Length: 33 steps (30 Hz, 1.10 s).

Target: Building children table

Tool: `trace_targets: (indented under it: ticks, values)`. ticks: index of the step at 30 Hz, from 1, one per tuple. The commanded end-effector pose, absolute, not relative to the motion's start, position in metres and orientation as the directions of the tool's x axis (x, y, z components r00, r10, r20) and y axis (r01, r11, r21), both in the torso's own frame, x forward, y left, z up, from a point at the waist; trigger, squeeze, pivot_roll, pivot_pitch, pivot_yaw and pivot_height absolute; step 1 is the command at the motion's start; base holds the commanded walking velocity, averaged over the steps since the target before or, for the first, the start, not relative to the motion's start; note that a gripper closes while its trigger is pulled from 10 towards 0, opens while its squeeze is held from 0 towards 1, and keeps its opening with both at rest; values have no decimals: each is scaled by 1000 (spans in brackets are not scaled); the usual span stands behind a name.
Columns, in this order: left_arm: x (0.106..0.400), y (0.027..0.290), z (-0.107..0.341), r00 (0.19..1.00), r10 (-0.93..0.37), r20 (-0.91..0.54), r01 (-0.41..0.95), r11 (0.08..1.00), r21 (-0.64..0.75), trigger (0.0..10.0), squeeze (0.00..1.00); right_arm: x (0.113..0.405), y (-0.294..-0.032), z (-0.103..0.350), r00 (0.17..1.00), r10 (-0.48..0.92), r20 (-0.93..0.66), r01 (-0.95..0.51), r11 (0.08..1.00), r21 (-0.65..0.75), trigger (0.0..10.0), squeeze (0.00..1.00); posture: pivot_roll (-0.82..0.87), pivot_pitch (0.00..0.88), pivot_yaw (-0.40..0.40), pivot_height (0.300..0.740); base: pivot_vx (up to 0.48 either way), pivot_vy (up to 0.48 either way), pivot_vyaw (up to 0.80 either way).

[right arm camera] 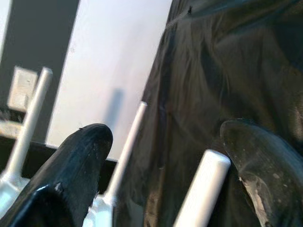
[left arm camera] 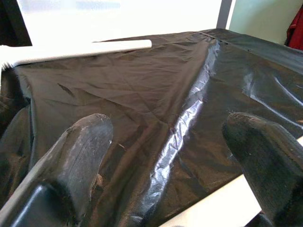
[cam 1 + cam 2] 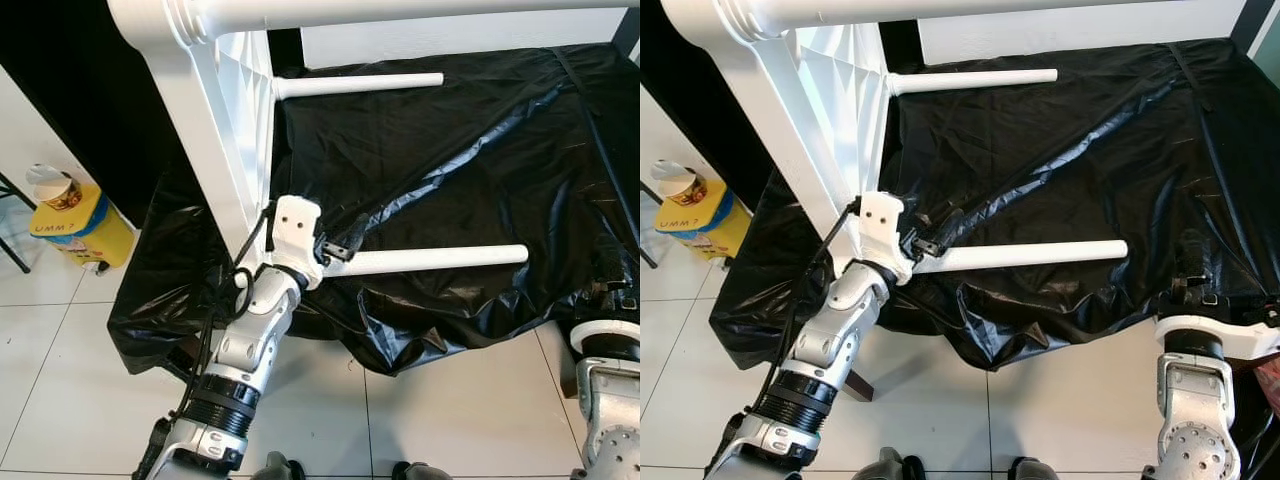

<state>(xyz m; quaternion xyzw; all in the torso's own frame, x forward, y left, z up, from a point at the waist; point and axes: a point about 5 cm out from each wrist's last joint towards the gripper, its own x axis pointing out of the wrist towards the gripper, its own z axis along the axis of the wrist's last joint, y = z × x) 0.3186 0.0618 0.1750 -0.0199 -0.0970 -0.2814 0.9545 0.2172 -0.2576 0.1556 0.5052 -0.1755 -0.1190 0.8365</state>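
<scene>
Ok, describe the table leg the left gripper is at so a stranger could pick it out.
Find the black plastic sheet. Two white table legs lie over it, jutting from the tipped white table. It is the nearer leg, with the left gripper at its base; the far leg lies untouched.

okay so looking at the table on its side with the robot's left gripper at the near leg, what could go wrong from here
The left gripper sits open at the base of the near white leg, so the leg may twist or loosen if pushed sideways. The white table is tipped on its side and could rock or slide on the glossy black sheet. The right gripper waits near that leg's free end and might knock it.
</scene>
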Motion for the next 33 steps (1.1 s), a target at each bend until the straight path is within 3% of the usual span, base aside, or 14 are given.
trace_targets:
  ticks: [1,2,4,5,7,9,10,13,16,20,33]
  values:
    - [320,64,171,819,-546,175,553,833,11,10000,0,218,-252,155,914,-376,154,65,508,859,10000,0,-70,119,71,740,0,0,0]
    - [320,66,172,822,-541,177,548,836,11,10000,0,224,-253,166,913,-362,186,81,610,788,10000,0,-70,119,71,740,0,0,0]
    - [320,66,172,822,-541,177,548,836,11,10000,0,224,-253,166,913,-362,186,81,610,788,10000,0,-70,119,71,740,0,0,0]
    - [320,66,172,823,-539,178,547,837,9,10000,0,230,-254,176,912,-348,219,96,699,709,10000,0,-69,113,67,740,0,0,0]
    - [320,66,172,823,-539,178,547,837,9,10000,0,230,-254,176,912,-348,219,96,699,709,10000,0,-69,113,67,740,0,0,0]
    - [320,65,175,814,-549,191,558,830,7,10000,0,255,-250,202,919,-272,284,78,834,547,10000,0,-65,101,57,740,0,0,0]
    - [320,65,175,814,-549,191,558,830,7,10000,0,255,-250,202,919,-272,284,78,834,547,10000,0,-65,101,57,740,0,0,0]
    - [324,63,183,807,-548,219,560,828,12,10000,0,286,-231,227,927,-147,346,25,943,331,10000,0,-46,85,34,740,0,0,0]
    - [324,63,185,806,-547,226,559,829,12,10000,0,292,-226,231,926,-119,358,18,962,272,10000,0,-44,84,32,740,0,0,0]
    - [319,55,182,793,-569,219,576,817,38,10000,0,318,-202,243,917,10,400,1,1000,-29,10000,0,-32,77,13,740,0,0,0]
    - [315,40,185,790,-562,247,574,818,25,10000,0,357,-173,256,907,135,398,-34,968,-250,10000,0,-7,66,-21,740,0,0,0]
